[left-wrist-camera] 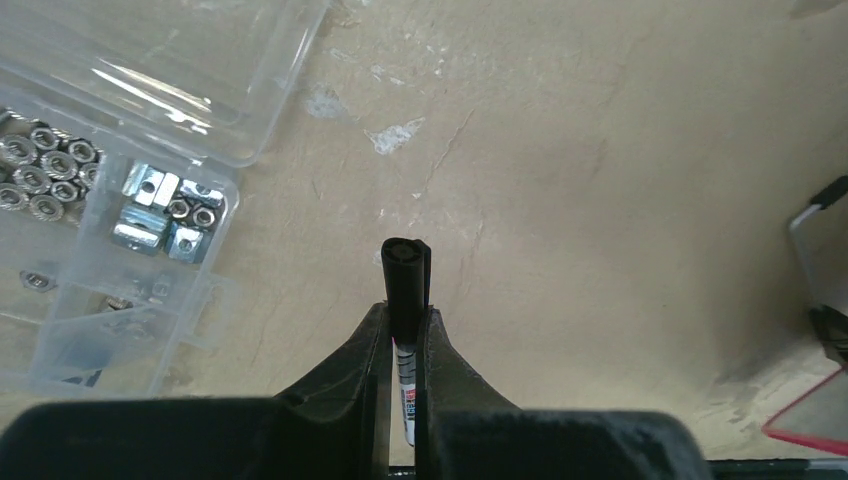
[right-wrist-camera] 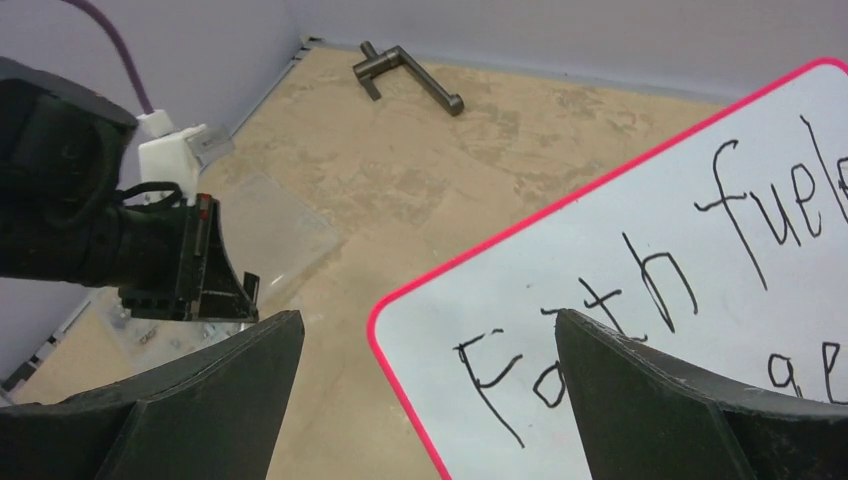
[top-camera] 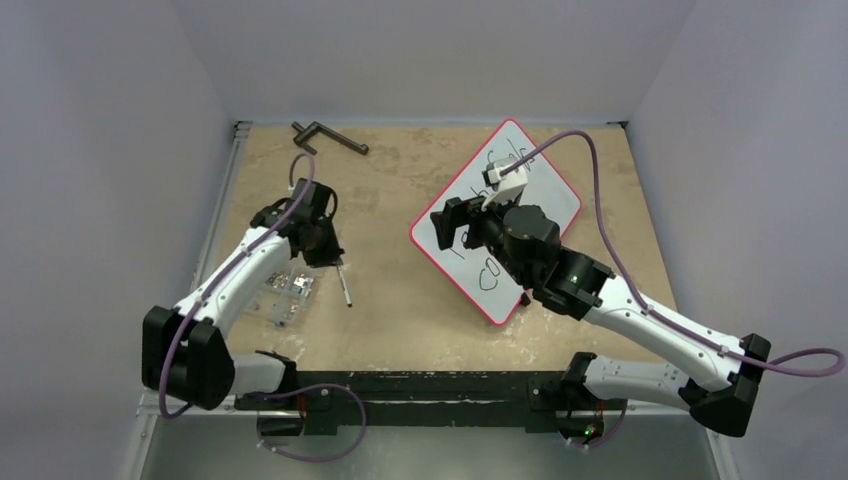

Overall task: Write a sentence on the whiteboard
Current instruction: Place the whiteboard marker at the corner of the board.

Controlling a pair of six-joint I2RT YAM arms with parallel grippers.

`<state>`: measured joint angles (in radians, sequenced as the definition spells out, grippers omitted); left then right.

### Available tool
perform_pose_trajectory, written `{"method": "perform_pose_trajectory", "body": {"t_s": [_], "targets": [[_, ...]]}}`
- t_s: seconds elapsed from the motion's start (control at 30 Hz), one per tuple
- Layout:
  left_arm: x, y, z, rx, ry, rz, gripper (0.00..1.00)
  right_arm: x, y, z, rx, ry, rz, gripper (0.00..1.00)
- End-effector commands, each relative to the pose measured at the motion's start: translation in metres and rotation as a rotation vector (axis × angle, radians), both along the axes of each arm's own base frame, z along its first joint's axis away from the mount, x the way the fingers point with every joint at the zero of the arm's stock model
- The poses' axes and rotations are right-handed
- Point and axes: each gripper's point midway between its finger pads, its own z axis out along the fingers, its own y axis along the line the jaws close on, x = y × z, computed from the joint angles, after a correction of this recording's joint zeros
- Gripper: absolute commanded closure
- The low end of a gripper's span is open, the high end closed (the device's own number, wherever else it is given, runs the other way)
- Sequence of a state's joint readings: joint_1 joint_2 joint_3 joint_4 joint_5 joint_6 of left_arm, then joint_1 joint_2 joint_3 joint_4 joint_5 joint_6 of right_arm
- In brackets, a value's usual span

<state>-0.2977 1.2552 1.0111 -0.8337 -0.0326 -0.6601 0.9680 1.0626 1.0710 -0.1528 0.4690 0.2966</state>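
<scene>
The whiteboard (top-camera: 555, 195), white with a red rim, lies tilted on the table at centre right. The black handwritten sentence (top-camera: 488, 277) is on it. In the right wrist view the board (right-wrist-camera: 600, 260) shows the lettering (right-wrist-camera: 650, 290) "Faith fuel" with more below, cut off by the frame. My right gripper (right-wrist-camera: 428, 330) is open and empty above the board's left corner, and it also shows in the top view (top-camera: 450, 225). My left gripper (left-wrist-camera: 405, 320) is shut on a black-capped marker (left-wrist-camera: 407, 275), held over bare table left of the board. The marker (top-camera: 345, 288) points down toward the table.
A clear plastic organiser box (left-wrist-camera: 100, 200) with nuts and small metal parts lies left of my left gripper, also in the top view (top-camera: 285, 290). A dark metal door handle (top-camera: 330, 137) lies at the back of the table. Grey walls close the table in.
</scene>
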Motion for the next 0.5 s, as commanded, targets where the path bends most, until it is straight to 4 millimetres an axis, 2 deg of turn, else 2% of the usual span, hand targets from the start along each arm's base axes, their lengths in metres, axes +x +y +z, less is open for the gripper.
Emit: {"method": "perform_pose_trajectory", "body": {"t_s": [0.0, 0.23, 0.27, 0.33, 0.47], "targets": [[0.007, -0.008, -0.027, 0.092, 0.066, -0.067, 1.00, -0.006, -0.013, -0.001, 0.030, 0.010, -0.029, 0.01], [0.012, -0.027, -0.073, 0.068, 0.129, -0.088, 1.00, -0.011, -0.024, -0.005, 0.019, 0.017, -0.042, 0.01], [0.012, -0.028, -0.077, 0.064, 0.128, -0.090, 0.97, -0.011, -0.026, -0.005, 0.015, 0.014, -0.045, 0.01], [0.012, -0.030, -0.082, 0.055, 0.123, -0.097, 0.83, -0.012, -0.029, -0.004, 0.012, 0.009, -0.050, 0.01], [0.011, -0.027, -0.083, 0.066, 0.120, -0.087, 0.48, -0.013, -0.033, -0.004, 0.009, 0.003, -0.057, 0.01]]}}
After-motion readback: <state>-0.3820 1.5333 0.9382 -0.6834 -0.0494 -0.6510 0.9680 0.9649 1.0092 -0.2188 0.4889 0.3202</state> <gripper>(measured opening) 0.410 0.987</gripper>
